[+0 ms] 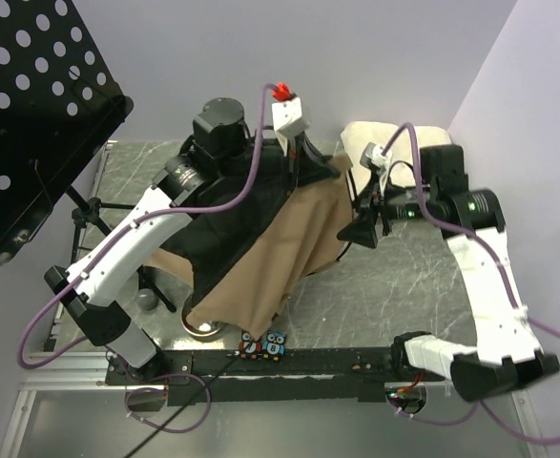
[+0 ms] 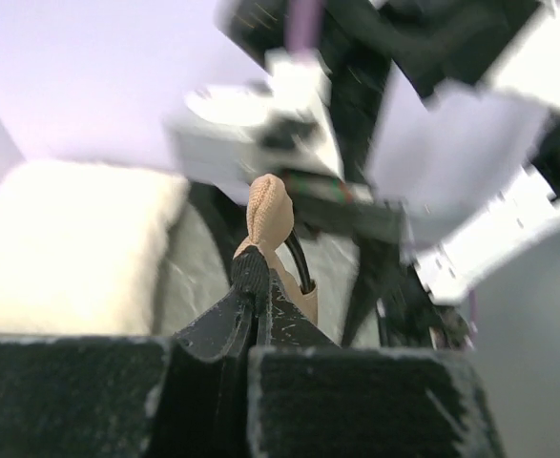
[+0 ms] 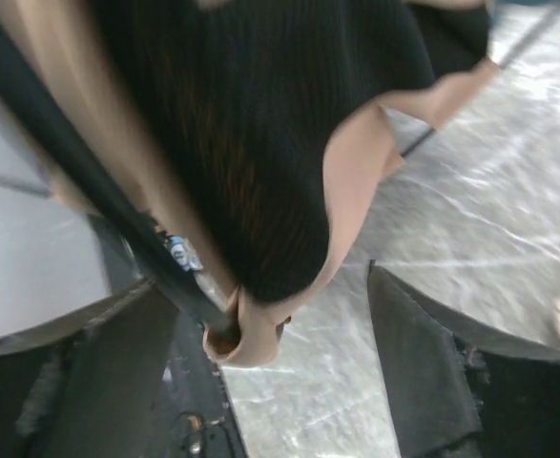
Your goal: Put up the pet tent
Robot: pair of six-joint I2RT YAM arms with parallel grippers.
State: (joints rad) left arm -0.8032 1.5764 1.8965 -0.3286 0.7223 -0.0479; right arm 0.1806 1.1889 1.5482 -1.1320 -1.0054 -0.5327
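The pet tent (image 1: pixel 294 239) lies half raised on the table, tan fabric draped to the right of its black base panel (image 1: pixel 217 234). My left gripper (image 1: pixel 306 160) holds the tent's far top edge; in the left wrist view its fingers (image 2: pixel 260 315) are shut on a tan fabric corner (image 2: pixel 268 215) with a thin black pole (image 2: pixel 299 267) beside it. My right gripper (image 1: pixel 361 229) stands open at the tent's right edge. In the right wrist view a tan pole pocket (image 3: pixel 246 339) with a black pole end hangs between the spread fingers (image 3: pixel 423 372), touching neither.
A white fluffy cushion (image 1: pixel 389 143) sits at the back right, behind the right gripper. A black perforated panel on a stand (image 1: pixel 31 114) overhangs the left side. Two owl stickers (image 1: pixel 263 343) mark the front rail. Grey marble tabletop (image 1: pixel 394 286) shows front right.
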